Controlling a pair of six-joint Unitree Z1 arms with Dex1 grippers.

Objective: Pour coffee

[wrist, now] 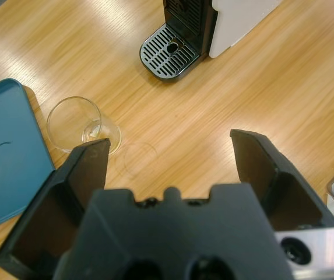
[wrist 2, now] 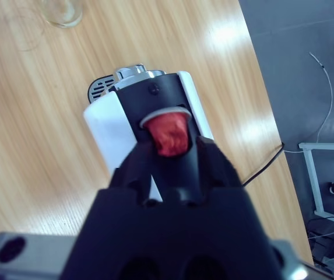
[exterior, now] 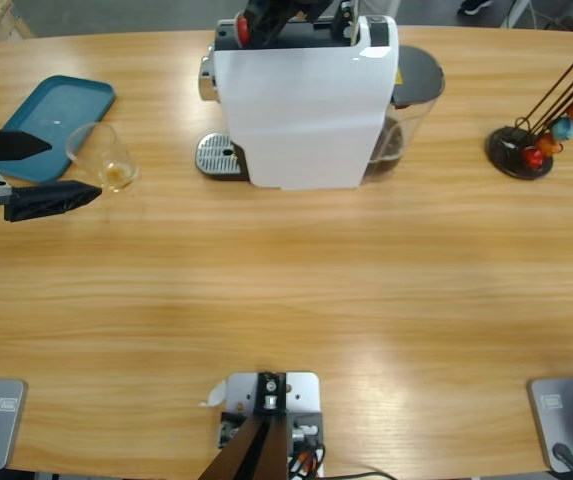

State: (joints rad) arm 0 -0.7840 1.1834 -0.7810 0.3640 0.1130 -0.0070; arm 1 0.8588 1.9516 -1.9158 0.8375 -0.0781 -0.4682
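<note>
Wood everywhere, basically: a long light-oak table (exterior: 296, 290) with a soft sheen and a couple of bright glare patches from overhead lights. Past its far edge the right wrist view shows grey floor with a thin cable and a bit of white frame.

Over on one end sits a teal tray (exterior: 54, 125), and just beside it a clear glass tumbler (exterior: 104, 156) with a small puddle of amber coffee (exterior: 118, 177) in the bottom. The left gripper (exterior: 54, 170) comes in from that edge with its jaws spread wide, the tumbler just in front of them and not touched. In the left wrist view the glass (wrist: 83, 124) stands near one jaw tip, with a faint ring mark on the wood next to it.

Mid-table at the back stands a white coffee machine (exterior: 311, 110) with a metal drip grate (exterior: 218, 155). The right gripper (wrist 2: 171, 153) hangs over the machine's top, open above a red capsule (wrist 2: 171, 133).

Far end has a black stand (exterior: 519, 152) with coloured capsules on rods.
</note>
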